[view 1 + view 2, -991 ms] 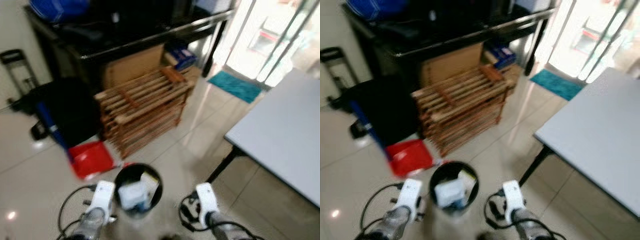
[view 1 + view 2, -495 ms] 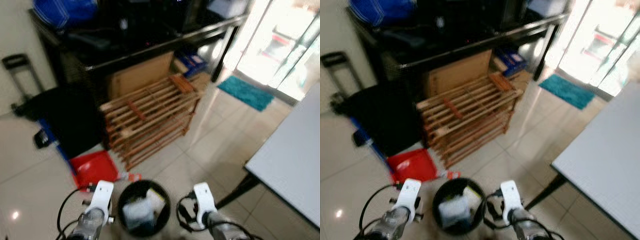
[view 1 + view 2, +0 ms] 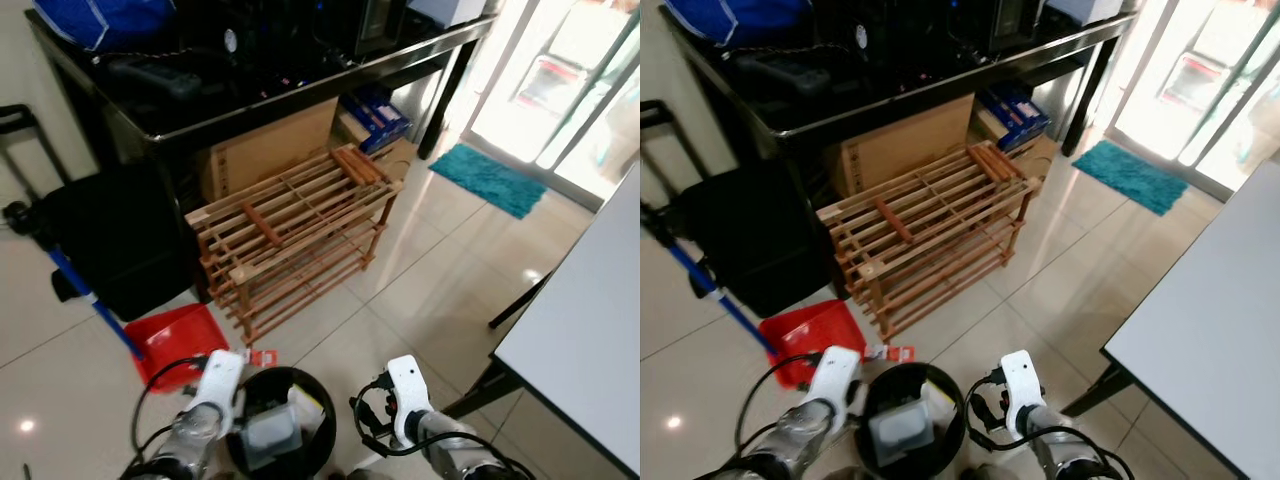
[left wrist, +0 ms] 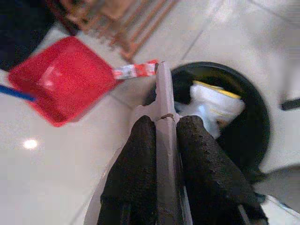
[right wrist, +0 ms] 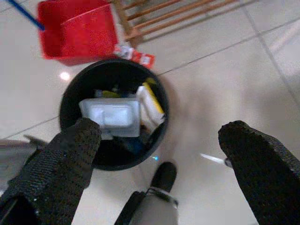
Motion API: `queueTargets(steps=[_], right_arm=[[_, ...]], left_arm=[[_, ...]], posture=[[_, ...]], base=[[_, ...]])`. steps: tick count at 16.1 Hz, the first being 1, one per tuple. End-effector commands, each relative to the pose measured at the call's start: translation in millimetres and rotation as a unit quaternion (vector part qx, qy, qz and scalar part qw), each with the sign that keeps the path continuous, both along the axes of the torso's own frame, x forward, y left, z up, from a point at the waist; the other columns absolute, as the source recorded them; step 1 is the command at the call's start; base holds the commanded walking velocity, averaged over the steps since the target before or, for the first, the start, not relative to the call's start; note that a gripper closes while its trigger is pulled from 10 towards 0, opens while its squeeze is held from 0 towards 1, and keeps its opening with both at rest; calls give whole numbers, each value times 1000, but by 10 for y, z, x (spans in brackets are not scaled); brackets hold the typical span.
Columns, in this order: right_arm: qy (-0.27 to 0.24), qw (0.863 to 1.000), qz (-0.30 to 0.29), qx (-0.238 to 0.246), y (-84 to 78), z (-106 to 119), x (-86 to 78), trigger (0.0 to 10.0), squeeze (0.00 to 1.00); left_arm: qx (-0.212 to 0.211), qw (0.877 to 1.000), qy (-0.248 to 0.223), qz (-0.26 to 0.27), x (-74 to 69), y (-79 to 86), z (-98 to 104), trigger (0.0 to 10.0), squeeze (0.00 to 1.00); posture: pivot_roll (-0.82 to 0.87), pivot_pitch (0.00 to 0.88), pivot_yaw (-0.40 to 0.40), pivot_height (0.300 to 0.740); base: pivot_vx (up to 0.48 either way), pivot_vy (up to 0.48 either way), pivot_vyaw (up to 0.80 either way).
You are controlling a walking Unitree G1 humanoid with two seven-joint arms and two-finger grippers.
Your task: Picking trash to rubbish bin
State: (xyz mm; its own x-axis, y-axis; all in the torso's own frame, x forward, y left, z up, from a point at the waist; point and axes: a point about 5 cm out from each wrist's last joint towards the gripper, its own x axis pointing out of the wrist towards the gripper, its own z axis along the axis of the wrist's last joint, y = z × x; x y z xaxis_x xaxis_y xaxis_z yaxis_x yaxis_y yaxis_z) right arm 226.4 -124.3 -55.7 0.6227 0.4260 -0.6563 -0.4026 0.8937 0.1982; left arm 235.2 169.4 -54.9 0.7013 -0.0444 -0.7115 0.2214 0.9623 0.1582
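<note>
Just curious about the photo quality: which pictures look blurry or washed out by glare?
Eye views: fairly sharp, but the glass door is blown out white, with sheen on the floor tiles. Left wrist view: the fingers are sharp and close, the background blurred. Right wrist view: fingers sharp, rubbish bin blurrier.

rubbish bin: 1 | red dustpan: 1 | wooden shoe rack: 1 | cardboard box: 1 | teal mat: 1

glossy tiled floor, slatted wooden rack, red plastic dustpan, rough black fingers
</note>
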Motion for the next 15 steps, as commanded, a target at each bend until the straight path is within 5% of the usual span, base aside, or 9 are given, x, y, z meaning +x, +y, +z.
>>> queueTargets(steps=[1, 6, 14, 15], right_arm=[[-1, 1000, 24, 20, 10, -2, -43, 10000, 0], [-19, 992, 65, 107, 91, 75, -182, 10000, 0], [-45, 985, 78, 150, 162, 307, -197, 10000, 0], [-45, 984, 77, 151, 166, 324, -202, 10000, 0]], left_arm=[[-17, 1000, -6, -25, 44, -118, 25, 10000, 0], [-38, 996, -32, -78, 203, -333, 144, 10000, 0], [-75, 986, -66, -135, 408, -533, 336, 10000, 16], [-79, 985, -65, -141, 403, -539, 335, 10000, 882]], posture=[[-117, 228, -123, 740], [-218, 354, -162, 740], [-249, 375, -162, 740], [-249, 374, -162, 740]], base=[[0, 0, 0], [0, 0, 0], [0, 0, 0], [0, 0, 0]])
